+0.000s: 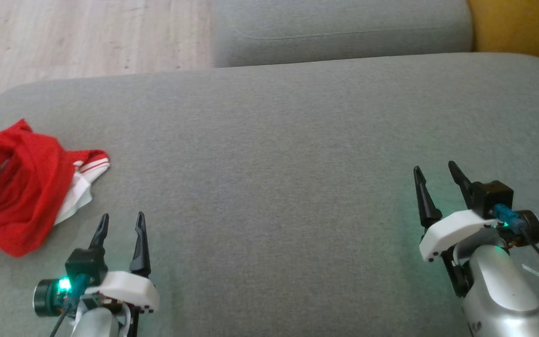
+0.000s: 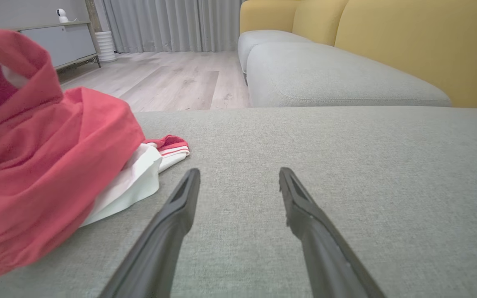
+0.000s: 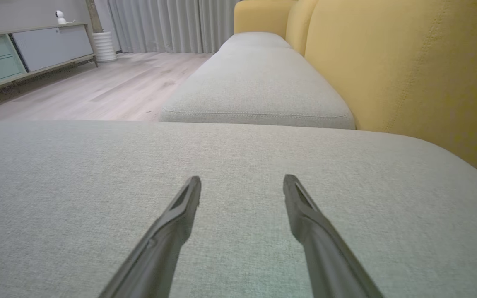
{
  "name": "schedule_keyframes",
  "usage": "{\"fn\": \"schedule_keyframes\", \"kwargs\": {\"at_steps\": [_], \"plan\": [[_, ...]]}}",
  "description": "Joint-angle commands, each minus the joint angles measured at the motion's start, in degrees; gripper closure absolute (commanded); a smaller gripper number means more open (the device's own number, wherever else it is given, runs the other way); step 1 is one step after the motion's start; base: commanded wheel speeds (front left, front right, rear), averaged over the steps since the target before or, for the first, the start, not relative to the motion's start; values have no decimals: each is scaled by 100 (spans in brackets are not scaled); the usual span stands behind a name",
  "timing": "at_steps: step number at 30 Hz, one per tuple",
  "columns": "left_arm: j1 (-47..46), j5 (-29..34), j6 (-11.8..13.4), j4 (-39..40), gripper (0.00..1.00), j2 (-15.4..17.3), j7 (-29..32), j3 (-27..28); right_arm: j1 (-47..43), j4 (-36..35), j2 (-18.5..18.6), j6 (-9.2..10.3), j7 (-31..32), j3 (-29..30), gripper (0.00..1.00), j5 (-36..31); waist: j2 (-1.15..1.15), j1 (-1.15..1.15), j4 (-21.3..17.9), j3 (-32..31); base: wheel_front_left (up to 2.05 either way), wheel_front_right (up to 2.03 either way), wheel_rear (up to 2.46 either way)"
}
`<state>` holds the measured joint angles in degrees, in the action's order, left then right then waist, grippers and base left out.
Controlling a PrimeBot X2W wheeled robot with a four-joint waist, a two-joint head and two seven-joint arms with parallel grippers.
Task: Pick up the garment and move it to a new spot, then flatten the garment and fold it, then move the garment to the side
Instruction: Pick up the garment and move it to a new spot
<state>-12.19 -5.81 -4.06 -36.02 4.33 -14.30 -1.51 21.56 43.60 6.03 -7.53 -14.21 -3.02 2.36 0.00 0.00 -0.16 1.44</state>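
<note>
Nothing done yet — the red-and-white jersey (image 1: 21, 187) lies crumpled on the grey cushion (image 1: 274, 154), both left gripper (image 1: 120, 223) and right gripper (image 1: 435, 174) spread wide, empty.

Garment (image 1: 21, 187) left on near cushion (image 1: 269, 140), left gripper (image 1: 123, 214) just beside, right gripper (image 1: 434, 165) well apart; 2nd cushion (image 1: 339, 28) behind.

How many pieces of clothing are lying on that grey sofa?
1. A crumpled red-and-white garment lies at the left edge of the near seat cushion, just ahead and left of the left gripper. It is bunched up, so something could hide underneath.
</note>
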Motion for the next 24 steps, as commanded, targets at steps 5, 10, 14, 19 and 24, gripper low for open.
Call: {"fn": "schedule_keyframes", "kwargs": {"at_steps": [5,10,14,19,24], "plan": [[-10,90,-40,116,0,3,-70,265,-30,-169,-64,4,-79,-201,0,64,0,0,601,-15,0,0,0],[5,192,-150,37,0,5,-70,137,-92,-162,-121,4,-79,-315,0,178,0,0,1364,-14,0,0,0],[36,199,-207,38,0,41,-70,116,-122,-168,-206,4,-79,-463,0,288,0,0,1889,-29,0,0,0],[55,166,-238,81,0,35,-70,132,-126,-170,-260,4,-79,-607,0,394,0,0,2286,-10,0,0,0],[8,150,-267,127,0,63,-70,194,-68,-154,-293,4,-79,-780,0,481,0,0,2469,62,0,0,0]]}}
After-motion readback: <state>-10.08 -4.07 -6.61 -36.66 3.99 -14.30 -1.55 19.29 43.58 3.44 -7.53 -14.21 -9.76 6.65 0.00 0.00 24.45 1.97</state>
